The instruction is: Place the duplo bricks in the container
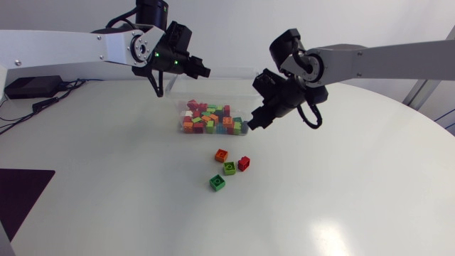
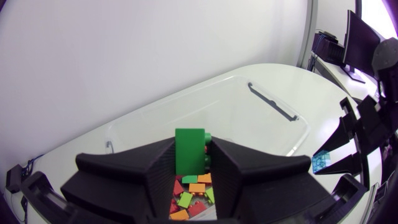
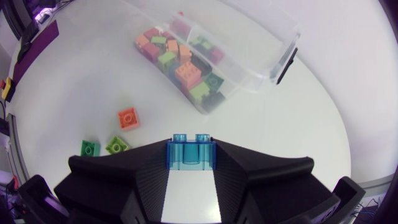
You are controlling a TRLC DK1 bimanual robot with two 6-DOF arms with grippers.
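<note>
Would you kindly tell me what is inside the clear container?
A pile of duplo bricks, orange, green, red and pink, fills the near end of the container; the far end looks bare. Bricks lower in the pile are covered by those on top.

open-topped container (image 1: 213, 84), loose bricks (image 1: 229, 168) just beside

I see the white table (image 1: 341, 192) carrying a clear container (image 1: 213, 82) and four loose pieces: orange brick (image 1: 221, 154), red brick (image 1: 244, 163), lime brick (image 1: 229, 168) and dark green brick (image 1: 217, 183).
</note>
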